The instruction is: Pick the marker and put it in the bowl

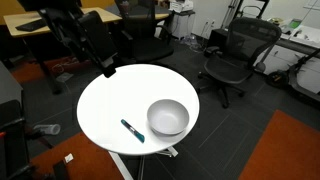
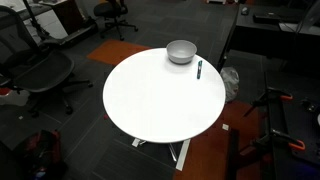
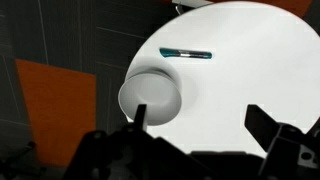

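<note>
The teal-blue marker (image 1: pixel 132 130) with a dark end lies flat on the round white table (image 1: pixel 110 100), just beside the light grey-white bowl (image 1: pixel 167 117). Both also show in an exterior view, marker (image 2: pixel 199 69) and bowl (image 2: pixel 181 51), near the table's far edge. In the wrist view the marker (image 3: pixel 186 52) lies beyond the bowl (image 3: pixel 150 97). My gripper (image 1: pixel 107 68) hangs above the table's edge, well away from both. In the wrist view its fingers (image 3: pixel 203 122) are spread apart with nothing between them.
Black office chairs (image 1: pixel 232 55) (image 2: pixel 45 75) stand around the table. Desks (image 1: pixel 45 22) stand behind the arm. Orange carpet patches (image 1: pixel 285 150) (image 3: pixel 55 105) lie on the dark floor. A tripod leg (image 2: pixel 270 110) stands near the table.
</note>
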`<state>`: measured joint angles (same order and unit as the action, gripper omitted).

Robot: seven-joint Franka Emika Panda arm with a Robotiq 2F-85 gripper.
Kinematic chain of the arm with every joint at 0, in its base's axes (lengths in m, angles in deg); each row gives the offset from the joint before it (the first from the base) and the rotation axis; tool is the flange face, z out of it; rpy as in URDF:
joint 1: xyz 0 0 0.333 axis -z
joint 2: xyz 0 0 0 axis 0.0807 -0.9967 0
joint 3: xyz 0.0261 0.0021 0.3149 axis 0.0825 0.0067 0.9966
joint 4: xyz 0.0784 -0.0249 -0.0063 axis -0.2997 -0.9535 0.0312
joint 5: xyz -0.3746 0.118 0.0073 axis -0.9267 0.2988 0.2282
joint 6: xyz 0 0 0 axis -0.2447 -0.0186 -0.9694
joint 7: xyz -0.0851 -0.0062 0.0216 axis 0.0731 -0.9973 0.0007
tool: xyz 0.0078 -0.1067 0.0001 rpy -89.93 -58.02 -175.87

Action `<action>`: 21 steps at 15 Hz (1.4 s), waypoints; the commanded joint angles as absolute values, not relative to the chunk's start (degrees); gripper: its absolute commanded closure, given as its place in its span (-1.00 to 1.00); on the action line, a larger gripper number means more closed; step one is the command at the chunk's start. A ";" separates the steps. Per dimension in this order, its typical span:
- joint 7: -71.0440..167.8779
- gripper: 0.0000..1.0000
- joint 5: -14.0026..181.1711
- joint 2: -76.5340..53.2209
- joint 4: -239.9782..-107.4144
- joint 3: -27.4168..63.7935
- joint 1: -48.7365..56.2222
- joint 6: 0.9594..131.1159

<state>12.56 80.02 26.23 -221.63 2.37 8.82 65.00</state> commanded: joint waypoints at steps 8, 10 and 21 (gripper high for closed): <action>13.39 -1.00 80.25 25.80 -221.58 3.93 10.18 65.27; 16.78 -1.00 80.37 24.83 -221.79 4.94 10.43 66.53; 51.61 -1.00 81.91 17.77 -223.72 13.04 12.49 69.69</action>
